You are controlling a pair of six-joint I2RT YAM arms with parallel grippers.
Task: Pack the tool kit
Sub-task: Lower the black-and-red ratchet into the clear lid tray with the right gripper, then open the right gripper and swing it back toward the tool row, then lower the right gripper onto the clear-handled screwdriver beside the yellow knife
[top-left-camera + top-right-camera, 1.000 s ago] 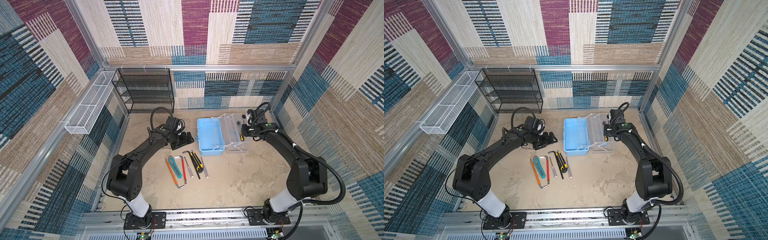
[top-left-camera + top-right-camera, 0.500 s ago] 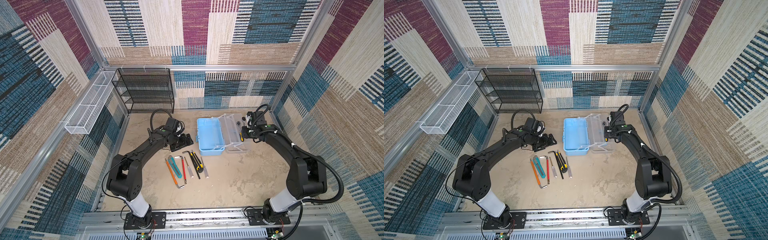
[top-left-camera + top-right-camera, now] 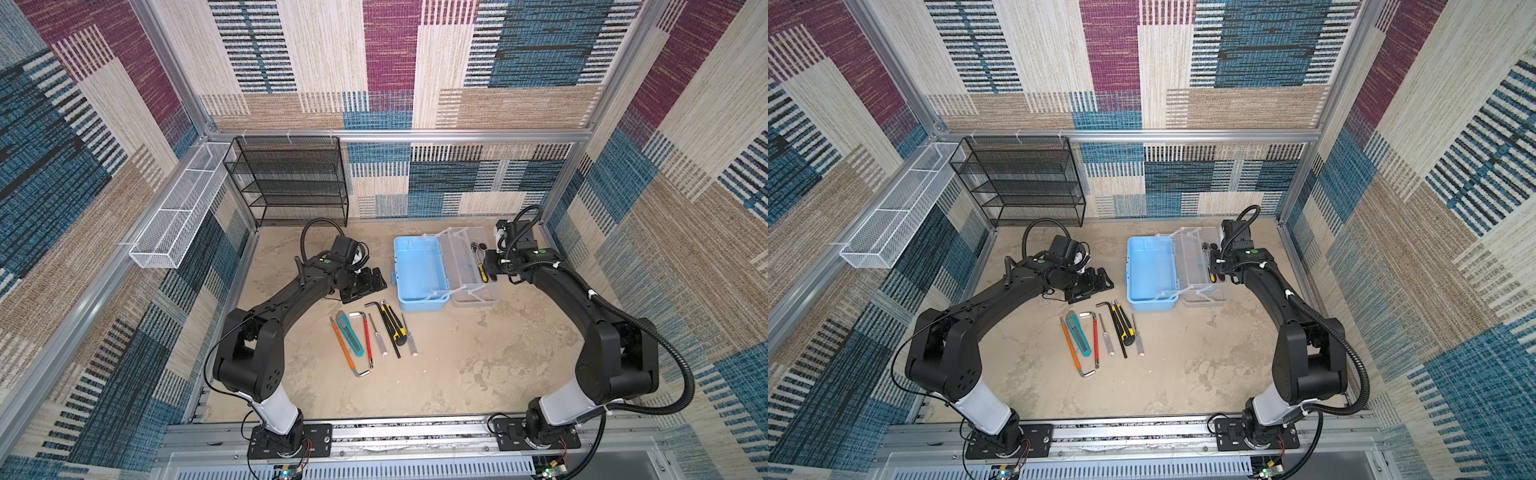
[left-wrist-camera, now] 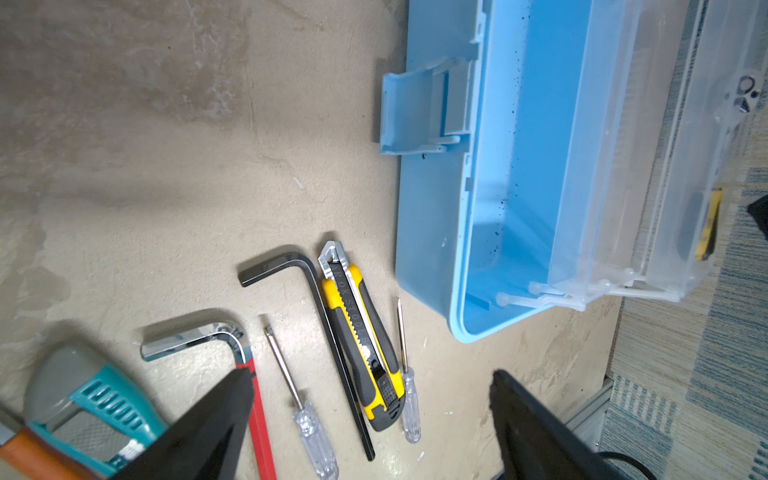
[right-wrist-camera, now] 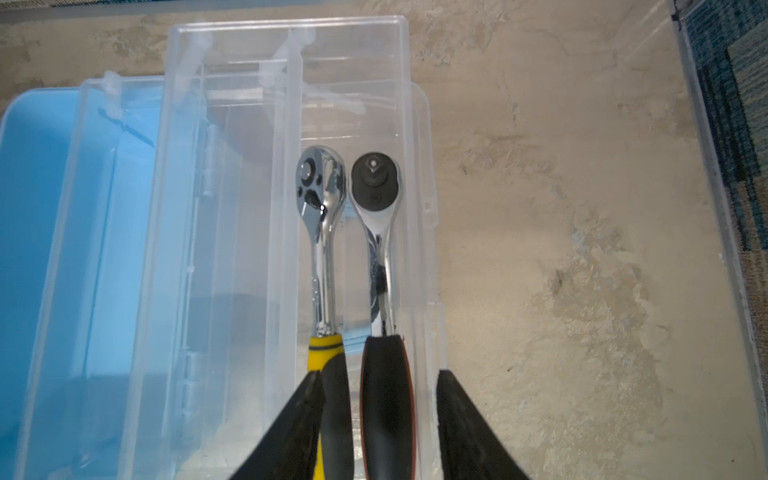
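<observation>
The light blue toolbox [image 3: 419, 270] stands open, its clear tray and lid [image 3: 467, 266] folded out to the right. Two ratchets lie side by side in the outer clear compartment, one yellow-handled [image 5: 322, 216] and one black-handled [image 5: 376, 216]. My right gripper [image 5: 376, 374] straddles both handles, open, with a gap beside the black one. My left gripper [image 4: 372, 374] hovers open above the row of tools on the floor: hex key [image 4: 307, 291], yellow-black utility knife [image 4: 361, 340], two clear-handled screwdrivers [image 4: 291, 382], teal knife [image 4: 95, 395] and red and orange hex keys.
A black wire-mesh rack [image 3: 291, 178] stands against the back wall. Along the left wall hangs a long white mesh basket [image 3: 178, 208]. An aluminium frame rail [image 5: 706, 166] runs close to the right of the clear lid.
My right gripper's jaws have spread apart around the ratchet handles. The left arm and the tools on the floor have not moved.
</observation>
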